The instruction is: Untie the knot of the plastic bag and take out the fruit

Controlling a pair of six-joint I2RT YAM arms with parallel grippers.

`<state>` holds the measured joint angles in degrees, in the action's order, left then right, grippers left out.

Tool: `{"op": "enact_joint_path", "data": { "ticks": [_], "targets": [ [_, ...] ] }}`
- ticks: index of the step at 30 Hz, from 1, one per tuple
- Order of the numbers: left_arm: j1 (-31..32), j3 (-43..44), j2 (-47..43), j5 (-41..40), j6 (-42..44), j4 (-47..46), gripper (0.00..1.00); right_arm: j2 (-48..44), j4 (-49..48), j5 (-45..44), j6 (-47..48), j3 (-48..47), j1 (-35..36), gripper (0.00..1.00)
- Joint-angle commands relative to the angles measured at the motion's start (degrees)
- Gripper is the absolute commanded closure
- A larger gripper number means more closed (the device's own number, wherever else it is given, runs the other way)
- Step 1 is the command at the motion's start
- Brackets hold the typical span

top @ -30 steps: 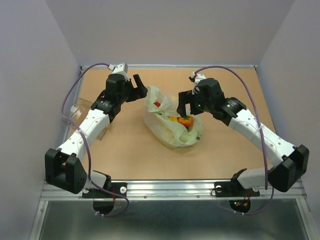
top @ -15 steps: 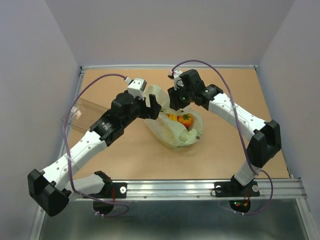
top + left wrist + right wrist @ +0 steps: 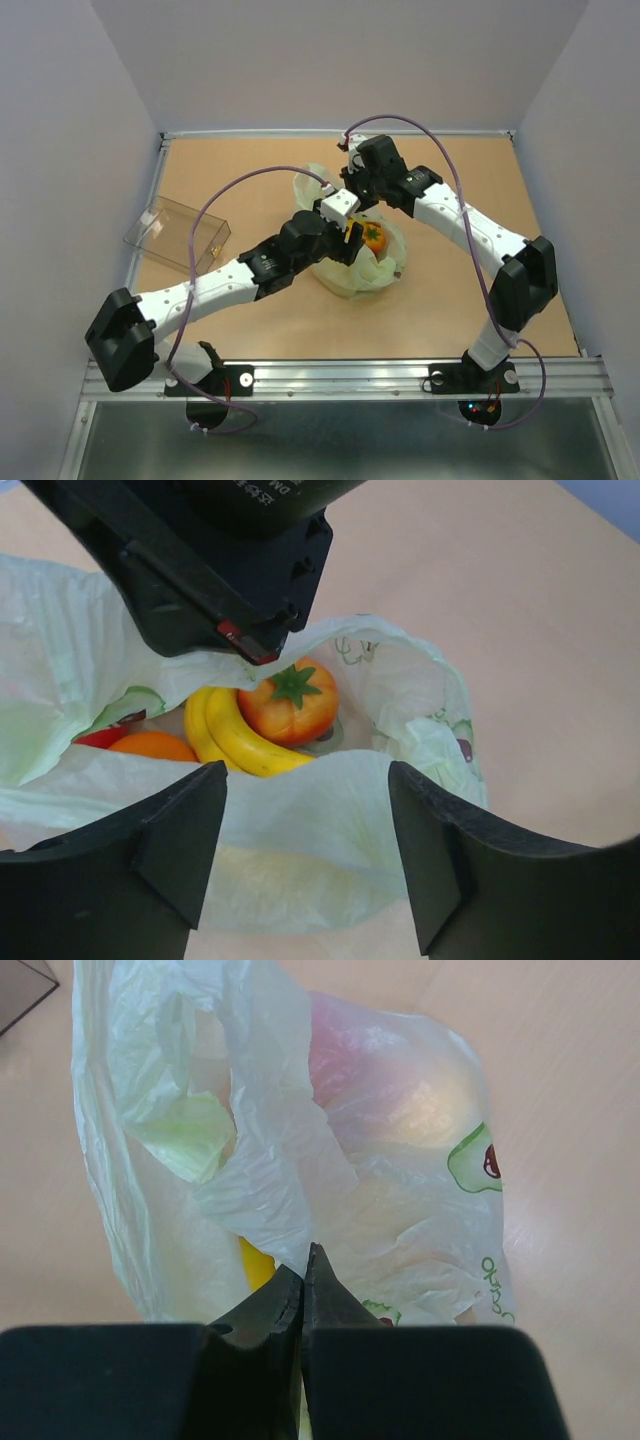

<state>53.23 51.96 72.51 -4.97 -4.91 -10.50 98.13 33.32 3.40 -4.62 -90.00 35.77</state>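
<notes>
The pale green plastic bag (image 3: 372,272) lies mid-table with its mouth open; no knot is in view. Inside lies the fruit: a banana (image 3: 240,742), an orange round fruit with a green top (image 3: 291,702) (image 3: 372,237), another orange piece (image 3: 150,748) and a red piece (image 3: 102,737). My right gripper (image 3: 352,200) (image 3: 304,1278) is at the bag's far rim, shut on a fold of its film (image 3: 270,1180). My left gripper (image 3: 347,236) (image 3: 305,855) hangs open over the near side. The bag's near wall (image 3: 300,820) lies between its fingers (image 3: 180,840), apart from both.
A clear rigid box (image 3: 178,232) stands at the left of the table, and its corner (image 3: 18,982) shows in the right wrist view. The right gripper's black body (image 3: 220,560) hangs just beyond the fruit in the left wrist view.
My left arm swung from the bag's left side to over its near side. My right gripper moved to the far rim and shut on the film, and the bag's mouth now stands open.
</notes>
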Motion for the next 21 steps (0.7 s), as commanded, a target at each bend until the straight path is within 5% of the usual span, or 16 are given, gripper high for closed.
{"op": "enact_joint_path", "data": {
  "ticks": [1, 7, 13, 21],
  "targets": [
    [0.38, -1.34, 3.50, -4.16, 0.87, -12.07, 0.28, -3.38, -3.35, 1.17, -1.88, 0.43, 0.53, 0.99],
    [0.38, -3.79, 9.57, -7.51, -5.19, -11.65, 0.41, -4.52, -4.32, -0.85, -2.67, 1.40, -0.17, 0.99],
    [0.38, -8.88, 10.90, -5.93, -15.91, -1.83, 0.69, -3.65, -6.07, -6.73, -6.53, 0.96, -4.12, 0.99],
    [1.08, -20.05, -0.16, -2.06, -23.83, 1.80, 0.70, 0.04, -10.73, -8.94, -13.13, 2.37, -11.07, 0.99]
  ]
}}
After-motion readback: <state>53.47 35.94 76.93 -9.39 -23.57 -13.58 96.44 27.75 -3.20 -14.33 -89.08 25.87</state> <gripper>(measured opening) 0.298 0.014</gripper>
